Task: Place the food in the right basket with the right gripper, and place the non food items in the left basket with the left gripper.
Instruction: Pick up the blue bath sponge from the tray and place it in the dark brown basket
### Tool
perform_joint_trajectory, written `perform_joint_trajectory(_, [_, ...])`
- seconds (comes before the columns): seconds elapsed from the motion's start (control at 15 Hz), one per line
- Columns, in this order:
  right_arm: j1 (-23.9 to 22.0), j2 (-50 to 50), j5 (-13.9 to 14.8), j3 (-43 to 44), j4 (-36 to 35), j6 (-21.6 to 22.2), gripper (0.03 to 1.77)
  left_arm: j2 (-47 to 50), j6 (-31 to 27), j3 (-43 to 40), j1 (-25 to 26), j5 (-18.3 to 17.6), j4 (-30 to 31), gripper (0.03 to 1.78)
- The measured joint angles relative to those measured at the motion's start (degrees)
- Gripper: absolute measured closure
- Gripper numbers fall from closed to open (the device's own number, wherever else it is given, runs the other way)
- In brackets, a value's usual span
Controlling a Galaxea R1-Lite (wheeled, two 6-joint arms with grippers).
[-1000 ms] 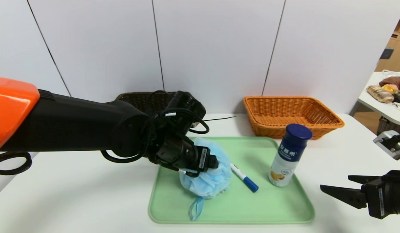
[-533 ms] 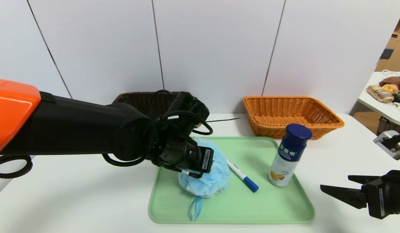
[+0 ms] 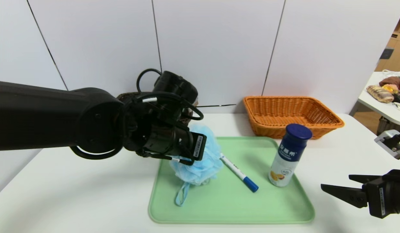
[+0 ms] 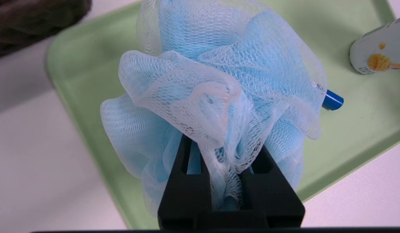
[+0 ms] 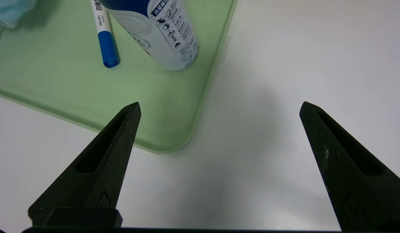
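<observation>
The light-blue mesh bath sponge (image 3: 203, 161) (image 4: 219, 74) hangs over the green tray's (image 3: 232, 207) left part, its ribbon loop (image 3: 182, 194) dangling down. My left gripper (image 3: 201, 152) (image 4: 224, 155) is shut on the sponge, mesh bunched between its fingers. The white marker with a blue cap (image 3: 238, 173) (image 5: 102, 35) lies on the tray beside it. The blue-capped white bottle (image 3: 288, 155) (image 5: 157, 29) stands upright on the tray's right side. The orange basket (image 3: 292, 113) sits behind the bottle. The dark basket (image 4: 35, 22) is mostly hidden behind my left arm. My right gripper (image 3: 335, 182) (image 5: 221, 105) waits open, right of the tray.
Everything stands on a white table (image 3: 73, 194) against a white panelled wall. A second table (image 3: 385, 97) with several food-like items stands at the far right, apart from this one.
My left gripper has shut on the sponge and raised it, moving up and to the left; the ribbon loop shifted left with it. Marker, bottle and right arm have not moved.
</observation>
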State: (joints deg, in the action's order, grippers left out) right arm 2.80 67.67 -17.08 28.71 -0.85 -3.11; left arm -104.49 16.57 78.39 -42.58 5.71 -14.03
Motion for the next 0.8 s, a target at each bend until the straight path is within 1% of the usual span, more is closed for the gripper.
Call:
perform_joint_trajectory(0.2, [-0.09, -0.01, 0.18, 0.00, -1.04, 0.05, 0.10, 3.79, -4.89, 1.63, 4.08, 0.11, 0.00, 1.56])
perform_joint_trajectory(0.47, [-0.11, 0.02, 0.22, -0.46, -2.12, 0.06, 0.10, 6.72, -10.05, 9.26, 11.80, -0.11, -0.05, 1.56])
perform_joint_trajectory(0.67, [-0.06, 0.02, 0.18, -0.55, -2.19, 0.06, 0.10, 5.60, -10.95, 17.20, 14.97, -0.63, -0.18, 1.56])
perform_joint_trajectory(0.8, [-0.02, 0.02, 0.18, -0.55, -2.21, 0.06, 0.10, 2.89, -11.62, 22.05, 16.51, -1.27, -0.13, 1.56])
